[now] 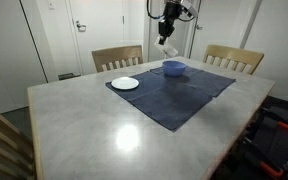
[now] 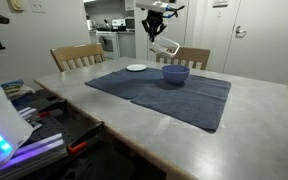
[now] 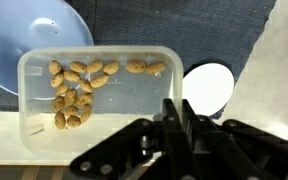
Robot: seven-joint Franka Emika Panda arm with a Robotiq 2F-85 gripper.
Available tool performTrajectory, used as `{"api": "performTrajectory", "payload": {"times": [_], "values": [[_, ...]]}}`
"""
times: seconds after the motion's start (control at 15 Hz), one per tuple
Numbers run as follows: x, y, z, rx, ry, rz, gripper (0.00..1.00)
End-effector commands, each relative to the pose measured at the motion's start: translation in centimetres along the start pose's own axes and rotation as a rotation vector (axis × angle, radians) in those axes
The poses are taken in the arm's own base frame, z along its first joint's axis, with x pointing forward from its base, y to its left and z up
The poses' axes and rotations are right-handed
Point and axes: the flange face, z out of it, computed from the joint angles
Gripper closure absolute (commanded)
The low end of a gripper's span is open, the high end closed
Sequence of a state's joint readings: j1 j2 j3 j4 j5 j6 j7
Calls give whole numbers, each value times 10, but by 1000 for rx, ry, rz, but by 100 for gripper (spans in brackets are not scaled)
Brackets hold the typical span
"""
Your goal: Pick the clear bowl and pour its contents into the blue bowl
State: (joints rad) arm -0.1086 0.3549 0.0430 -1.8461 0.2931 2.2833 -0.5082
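Here, at the top centre of both exterior views, we see the clear bowl (image 2: pixel 164 47) hanging tilted in the air, above the blue bowl (image 2: pixel 175 74) and apart from it. The gripper (image 2: pixel 156 28) is closed on the clear bowl's rim and carries it.

The blue bowl stands on a dark blue cloth mat (image 2: pixel 164 95) spread over the table (image 2: pixel 254 130). A white plate (image 2: pixel 136 68) sits at the mat's edge, to the left of the bowls. Wooden chairs (image 1: pixel 117 57) line the table's far side.

The wrist view best shows us the contents: tan nut-like pieces (image 3: pixel 79 90), clustered in the left half of the clear bowl. There the blue bowl fills the upper left and the plate lies right of centre. Only the exterior views show us the clear bowl's height and tilt.
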Motion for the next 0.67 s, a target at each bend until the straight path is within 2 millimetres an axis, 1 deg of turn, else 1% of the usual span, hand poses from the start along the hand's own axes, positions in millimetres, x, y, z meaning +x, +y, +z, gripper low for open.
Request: {"api": "performTrajectory", "payload": {"times": [0.0,0.33,0.6], "values": [[-7,13,5,38,42,-18,98],[-16,26,11,77,67,-18,98],[-22,30,18,97,100,-31,98]]}}
